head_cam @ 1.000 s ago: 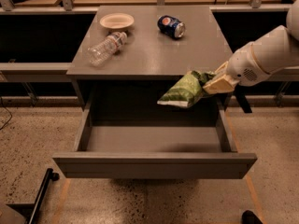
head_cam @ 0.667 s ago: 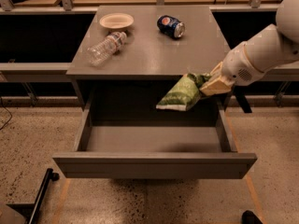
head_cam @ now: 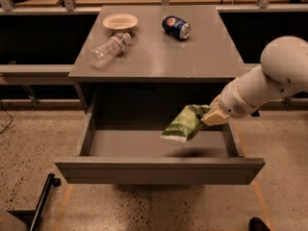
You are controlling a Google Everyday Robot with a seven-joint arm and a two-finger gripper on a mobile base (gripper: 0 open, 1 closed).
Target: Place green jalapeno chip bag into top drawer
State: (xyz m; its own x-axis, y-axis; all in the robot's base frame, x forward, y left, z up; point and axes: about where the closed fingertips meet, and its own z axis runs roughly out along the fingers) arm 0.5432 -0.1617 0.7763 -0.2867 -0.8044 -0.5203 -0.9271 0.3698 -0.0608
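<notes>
The green jalapeno chip bag [head_cam: 186,122] hangs tilted from my gripper [head_cam: 210,115], which is shut on the bag's right end. The gripper sits at the end of my white arm, which reaches in from the right. The bag hovers over the right part of the top drawer [head_cam: 159,170], which is pulled wide open below the grey table [head_cam: 159,57]. The bag casts a shadow on the drawer's grey floor and is not touching it.
On the table top lie a clear plastic water bottle [head_cam: 109,48] on its side, a white paper bowl [head_cam: 120,21] and a blue soda can [head_cam: 176,26] on its side. A black stand leg [head_cam: 41,203] lies on the speckled floor at the lower left.
My gripper has moved the chip bag down, from the level of the table's front edge to just above the open drawer's inside.
</notes>
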